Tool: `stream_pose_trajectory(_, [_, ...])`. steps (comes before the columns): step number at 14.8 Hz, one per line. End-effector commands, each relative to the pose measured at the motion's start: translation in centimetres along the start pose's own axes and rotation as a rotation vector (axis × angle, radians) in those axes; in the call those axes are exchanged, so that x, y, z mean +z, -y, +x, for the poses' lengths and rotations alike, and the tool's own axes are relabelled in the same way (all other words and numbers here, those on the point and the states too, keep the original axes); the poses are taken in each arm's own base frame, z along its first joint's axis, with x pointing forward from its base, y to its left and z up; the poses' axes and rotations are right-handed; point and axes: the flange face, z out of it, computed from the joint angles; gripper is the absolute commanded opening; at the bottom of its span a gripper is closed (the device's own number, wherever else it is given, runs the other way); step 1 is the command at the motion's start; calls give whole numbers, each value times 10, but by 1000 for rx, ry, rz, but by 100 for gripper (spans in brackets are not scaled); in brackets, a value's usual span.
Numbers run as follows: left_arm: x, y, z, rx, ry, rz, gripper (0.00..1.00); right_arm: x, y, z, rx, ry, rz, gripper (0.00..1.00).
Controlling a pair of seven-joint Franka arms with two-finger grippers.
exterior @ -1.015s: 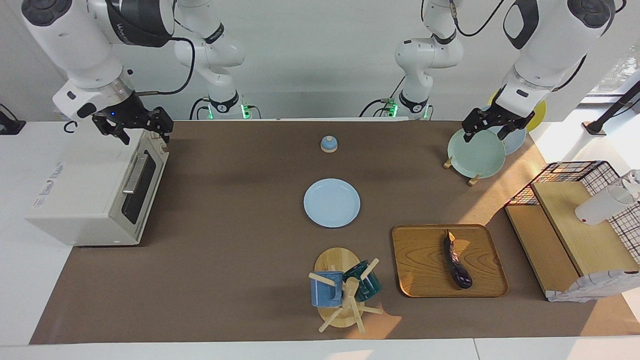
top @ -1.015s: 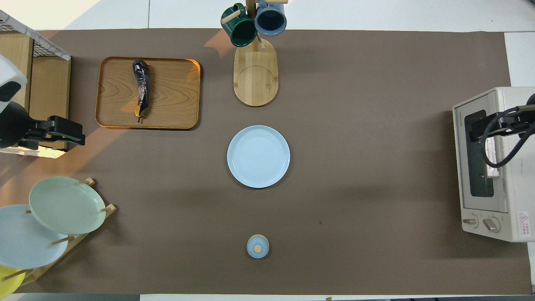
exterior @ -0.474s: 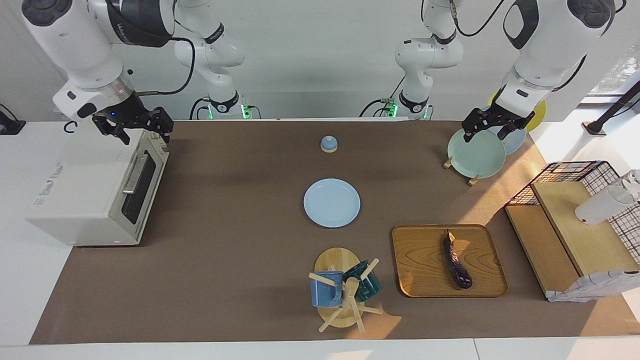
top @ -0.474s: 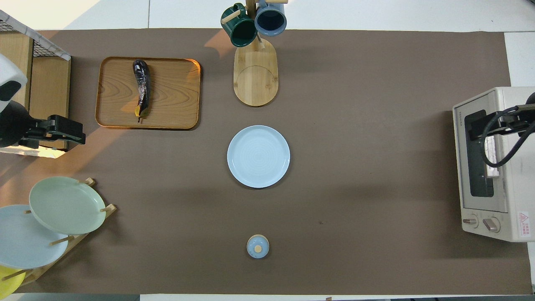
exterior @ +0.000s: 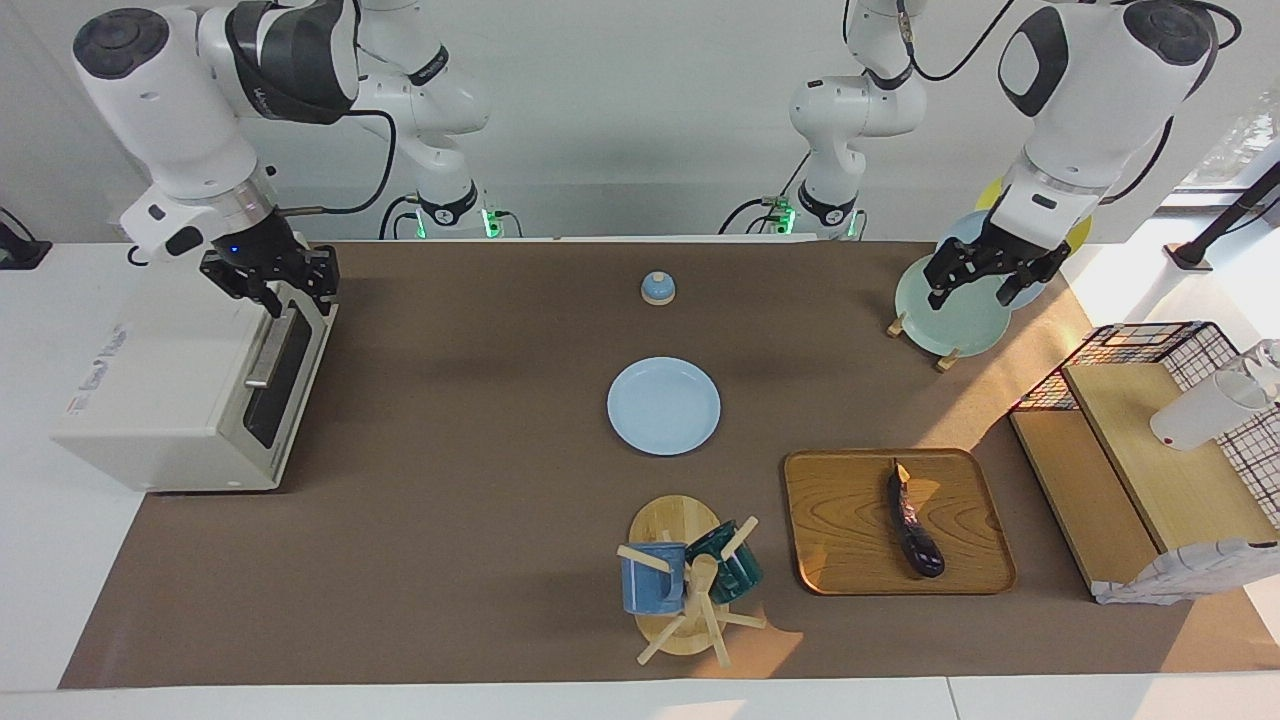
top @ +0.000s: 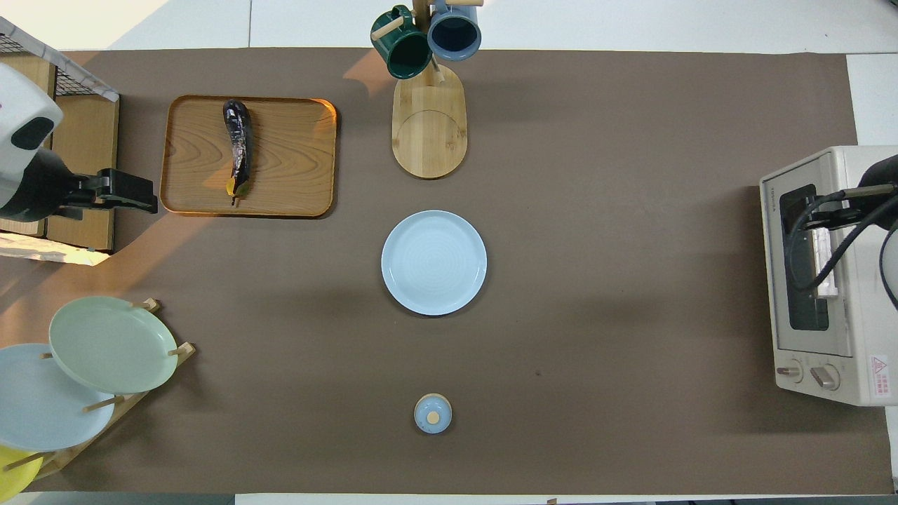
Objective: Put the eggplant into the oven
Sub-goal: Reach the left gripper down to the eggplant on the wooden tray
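Observation:
The dark purple eggplant (exterior: 912, 525) lies crosswise on a wooden tray (exterior: 850, 560); the overhead view shows the eggplant (top: 238, 149) and tray (top: 295, 161) too. The off-white oven (exterior: 160, 390) stands at the right arm's end of the table with its dark glass door shut, and also shows in the overhead view (top: 852, 280). My right gripper (exterior: 295, 290) is closing and hangs just above the oven's top front edge by the door handle (exterior: 268, 350). My left gripper (exterior: 975, 285) is open and empty high beside the tray, well short of the eggplant.
A light blue plate (exterior: 663, 405) lies mid-table. A mug tree (exterior: 690, 580) with two mugs stands beside the tray. A plate rack (exterior: 955, 310), a small blue knob (exterior: 657, 288) and a wire-and-wood shelf (exterior: 1150, 450) with a white cup are also here.
My left gripper has barely moved. My right gripper has come down and in, closer to the oven's door handle. The eggplant has not moved.

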Motion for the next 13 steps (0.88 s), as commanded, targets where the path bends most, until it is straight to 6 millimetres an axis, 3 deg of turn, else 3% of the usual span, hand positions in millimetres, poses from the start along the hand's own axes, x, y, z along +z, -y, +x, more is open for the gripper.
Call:
stream_pose_trajectory(1, [57,2,50,40,22,-18,100,19,-3,-21,59,6,2,0])
stream_pose_trajectory(5, [136,5,98,103,-50,-30,100,41,-33,-24,89,24,-65,0])
stream_pose_trajectory(8, [205,1,119,111,-56,-27,100,60,-46,-29,102,30,-67,0])
stream_pose_trajectory(11, [241,1,130,123,-88,-22,100,72,-59,-31,52,24,-96,0])
stream_pose_trajectory(13, [247,3,132,155,-104,-18,100,79,-62,-34,54,29,-94,0])
